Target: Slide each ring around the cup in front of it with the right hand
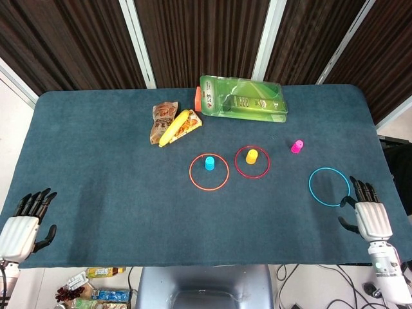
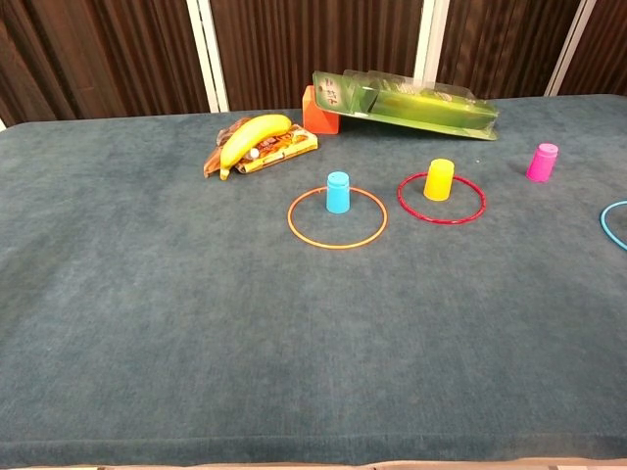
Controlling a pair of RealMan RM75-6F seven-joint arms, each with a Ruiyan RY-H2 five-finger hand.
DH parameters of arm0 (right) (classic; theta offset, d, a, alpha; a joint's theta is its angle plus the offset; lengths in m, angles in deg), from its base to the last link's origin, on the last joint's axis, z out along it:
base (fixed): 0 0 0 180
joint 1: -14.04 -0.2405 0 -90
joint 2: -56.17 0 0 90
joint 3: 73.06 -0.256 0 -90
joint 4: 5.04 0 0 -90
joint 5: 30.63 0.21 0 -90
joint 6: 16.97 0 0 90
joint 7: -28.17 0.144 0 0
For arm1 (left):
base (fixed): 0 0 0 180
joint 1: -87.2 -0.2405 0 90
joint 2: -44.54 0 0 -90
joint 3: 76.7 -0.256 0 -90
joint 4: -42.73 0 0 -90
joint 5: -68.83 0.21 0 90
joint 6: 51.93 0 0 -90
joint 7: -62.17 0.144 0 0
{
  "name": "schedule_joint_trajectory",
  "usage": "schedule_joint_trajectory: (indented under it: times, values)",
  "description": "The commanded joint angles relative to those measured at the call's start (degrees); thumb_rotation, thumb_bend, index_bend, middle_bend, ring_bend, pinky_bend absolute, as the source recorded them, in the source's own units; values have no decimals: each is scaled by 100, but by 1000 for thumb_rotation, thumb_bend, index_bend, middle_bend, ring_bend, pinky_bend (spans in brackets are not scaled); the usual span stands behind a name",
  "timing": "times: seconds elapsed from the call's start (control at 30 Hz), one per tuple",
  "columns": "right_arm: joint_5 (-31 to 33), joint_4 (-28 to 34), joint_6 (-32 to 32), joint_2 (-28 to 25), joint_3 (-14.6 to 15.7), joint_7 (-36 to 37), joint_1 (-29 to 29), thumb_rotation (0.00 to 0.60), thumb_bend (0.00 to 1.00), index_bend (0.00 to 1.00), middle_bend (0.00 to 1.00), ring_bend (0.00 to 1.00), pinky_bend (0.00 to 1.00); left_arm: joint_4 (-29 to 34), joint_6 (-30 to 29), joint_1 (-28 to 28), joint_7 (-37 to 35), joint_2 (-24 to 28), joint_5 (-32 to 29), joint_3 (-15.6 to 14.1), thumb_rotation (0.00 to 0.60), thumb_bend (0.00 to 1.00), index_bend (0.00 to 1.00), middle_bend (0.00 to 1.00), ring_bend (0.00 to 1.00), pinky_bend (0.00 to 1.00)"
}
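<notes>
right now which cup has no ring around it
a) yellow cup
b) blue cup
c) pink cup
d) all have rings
c: the pink cup stands alone, with the blue ring lying apart from it nearer the right hand; the other two cups each sit inside a ring.

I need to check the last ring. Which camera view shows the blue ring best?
The head view: the whole blue ring lies on the table, empty, apart from the pink cup. The chest view shows only its left arc at the right edge.
</notes>
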Motion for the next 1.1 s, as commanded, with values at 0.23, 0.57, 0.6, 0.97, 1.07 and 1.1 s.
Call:
schedule_joint_trajectory:
  times: [0.23, 0.57, 0.6, 0.97, 1.07, 1.1]
  values:
    - [-122, -1686, -733, 929, -46, 894, -306, 600, 379, 649, 68, 0, 0, 2, 18, 10, 26, -14, -38, 4, 600, 469, 0, 0, 0, 0]
    - [-317, -2133, -912, 1135, -15, 1261, -468, 600, 427, 644, 71, 0, 0, 5, 48, 28, 52, -20, -78, 13, 600, 469, 0, 0, 0, 0]
    - [-325, -2146, -919, 1132, -15, 1279, -470, 600, 433, 643, 72, 0, 0, 1, 44, 28, 51, -23, -78, 14, 600, 470, 0, 0, 0, 0]
    - [-355, -2330, -1188, 1142, -9, 1382, -505, 600, 522, 644, 73, 0, 0, 10, 54, 35, 80, -29, -77, 3, 600, 468, 0, 0, 0, 0]
    - [-362, -2406, -1220, 1185, -13, 1376, -509, 600, 522, 644, 73, 0, 0, 9, 52, 33, 88, -32, -88, 5, 600, 468, 0, 0, 0, 0]
    - [-362, -2425, -1235, 1194, -14, 1384, -509, 600, 522, 644, 72, 0, 0, 8, 54, 35, 90, -33, -91, 6, 600, 469, 0, 0, 0, 0]
